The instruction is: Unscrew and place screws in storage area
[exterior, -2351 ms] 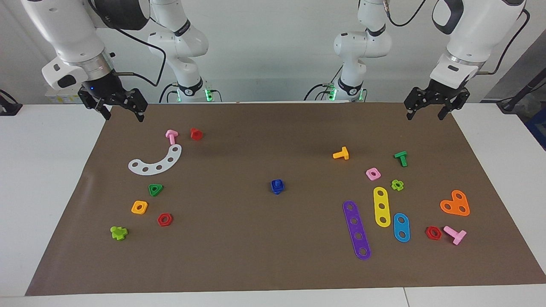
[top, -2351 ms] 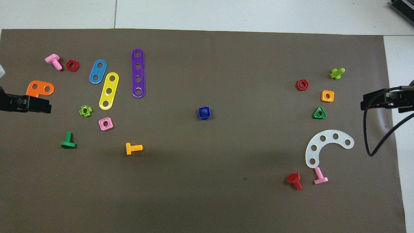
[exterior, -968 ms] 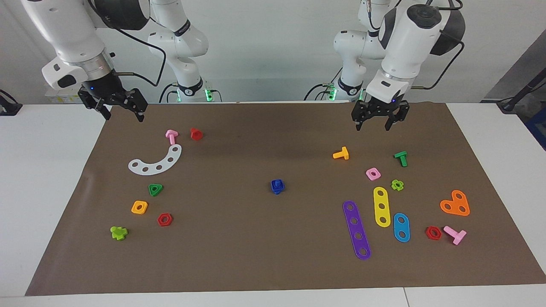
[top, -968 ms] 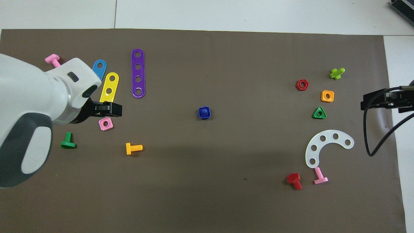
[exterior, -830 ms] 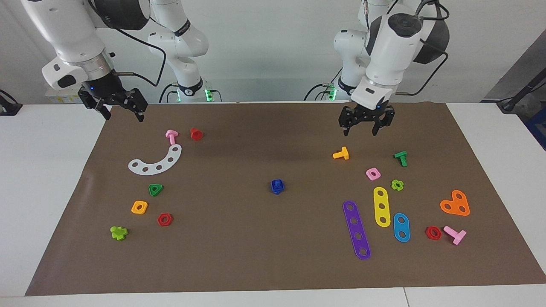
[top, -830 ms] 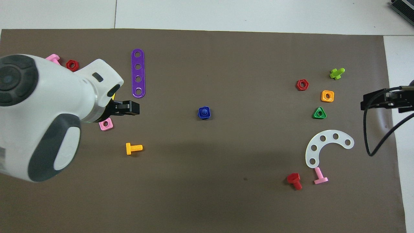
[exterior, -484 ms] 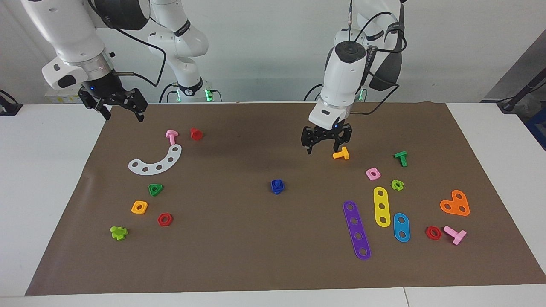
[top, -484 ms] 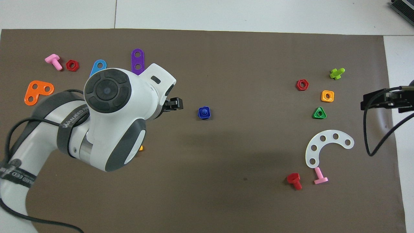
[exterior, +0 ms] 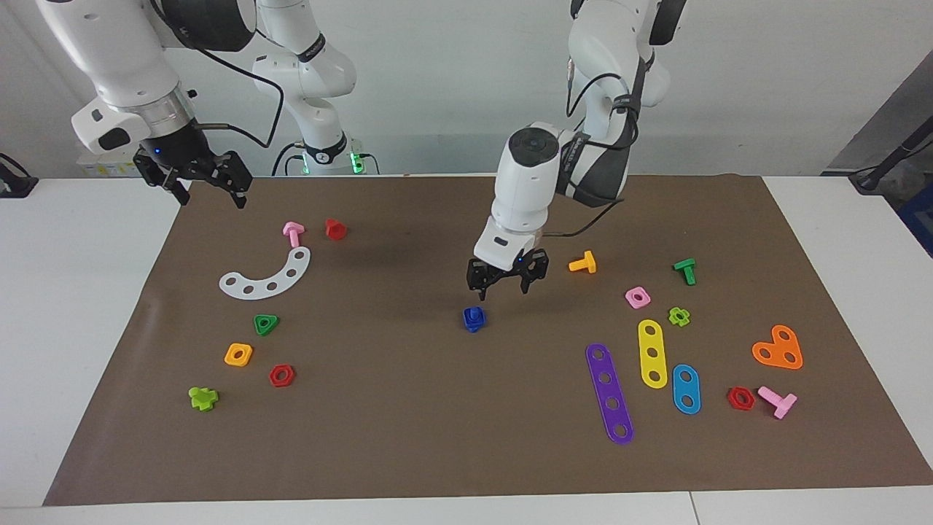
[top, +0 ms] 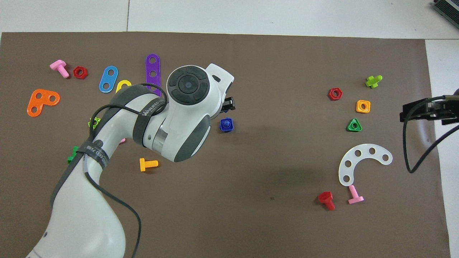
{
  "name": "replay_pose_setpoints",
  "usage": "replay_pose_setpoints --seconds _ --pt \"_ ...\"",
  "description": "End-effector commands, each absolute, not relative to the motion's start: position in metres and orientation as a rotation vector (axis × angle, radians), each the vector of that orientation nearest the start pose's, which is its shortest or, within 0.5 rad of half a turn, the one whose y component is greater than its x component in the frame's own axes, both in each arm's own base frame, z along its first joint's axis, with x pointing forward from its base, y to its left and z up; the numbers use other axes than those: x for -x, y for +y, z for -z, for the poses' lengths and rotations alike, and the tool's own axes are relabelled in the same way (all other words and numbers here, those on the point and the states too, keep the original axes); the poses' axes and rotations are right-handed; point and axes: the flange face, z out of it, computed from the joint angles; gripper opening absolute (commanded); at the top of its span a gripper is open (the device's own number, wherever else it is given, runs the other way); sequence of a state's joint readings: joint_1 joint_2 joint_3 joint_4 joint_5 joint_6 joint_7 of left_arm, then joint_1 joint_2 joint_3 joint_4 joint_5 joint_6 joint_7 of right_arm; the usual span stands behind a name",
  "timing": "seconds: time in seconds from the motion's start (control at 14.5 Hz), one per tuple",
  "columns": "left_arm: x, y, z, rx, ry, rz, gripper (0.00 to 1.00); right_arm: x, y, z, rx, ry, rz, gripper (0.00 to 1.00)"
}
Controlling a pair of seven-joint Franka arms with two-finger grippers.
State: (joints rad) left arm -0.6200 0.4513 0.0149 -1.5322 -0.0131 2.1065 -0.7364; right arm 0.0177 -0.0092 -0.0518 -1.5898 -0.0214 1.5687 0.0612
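Observation:
The dark-blue bolt [exterior: 474,319] stands head down in the middle of the brown mat [exterior: 437,437], its stub up through a blue square nut; it also shows in the overhead view [top: 226,124]. My left gripper [exterior: 503,290] is open and empty. It hangs low over the mat just beside the bolt, toward the left arm's end, apart from it. In the overhead view the arm hides most of the left gripper [top: 229,104]. My right gripper [exterior: 210,198] is open and waits over the middle of the mat's edge at the right arm's end. No storage area is marked on the mat.
Toward the left arm's end lie an orange bolt [exterior: 583,263], a pink nut [exterior: 637,297], and purple [exterior: 609,394] and yellow [exterior: 652,354] strips. Toward the right arm's end lie a white curved strip [exterior: 266,277], a green triangular nut [exterior: 265,324] and a red bolt [exterior: 335,229].
My left arm has swung from the middle of the mat's edge at its own end to the middle of the mat and come down beside the blue bolt. The bolt and the right arm have not moved.

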Motion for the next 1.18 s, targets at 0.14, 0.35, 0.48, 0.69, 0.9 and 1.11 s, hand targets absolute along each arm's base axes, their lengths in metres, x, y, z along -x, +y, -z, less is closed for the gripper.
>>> replay_pose_setpoints --seconds 0.14,0.35,0.48,0.69,0.9,1.11 --pt "-0.586 -0.421 -0.374 3.258 -0.237 0.249 0.86 -0.546 -0.022 -0.623 3.154 0.148 -0.014 1.00" --pt "-0.570 -0.429 -0.345 3.249 -0.198 0.223 0.83 -0.546 -0.022 -0.623 3.154 0.148 -0.012 1.00" --pt "-0.569 -0.430 -0.327 3.230 -0.191 0.196 0.82 -0.546 -0.022 -0.623 3.154 0.148 -0.012 1.00" --pt "-0.564 -0.431 -0.319 3.216 -0.181 0.157 0.81 -0.546 -0.022 -0.623 3.154 0.148 -0.012 1.00" --pt "-0.557 -0.432 -0.311 3.207 -0.169 0.135 0.77 -0.546 -0.022 -0.624 3.154 0.148 -0.010 1.00" --pt "-0.554 -0.431 -0.308 3.193 -0.167 0.103 0.72 -0.546 -0.022 -0.623 3.154 0.148 -0.012 1.00"
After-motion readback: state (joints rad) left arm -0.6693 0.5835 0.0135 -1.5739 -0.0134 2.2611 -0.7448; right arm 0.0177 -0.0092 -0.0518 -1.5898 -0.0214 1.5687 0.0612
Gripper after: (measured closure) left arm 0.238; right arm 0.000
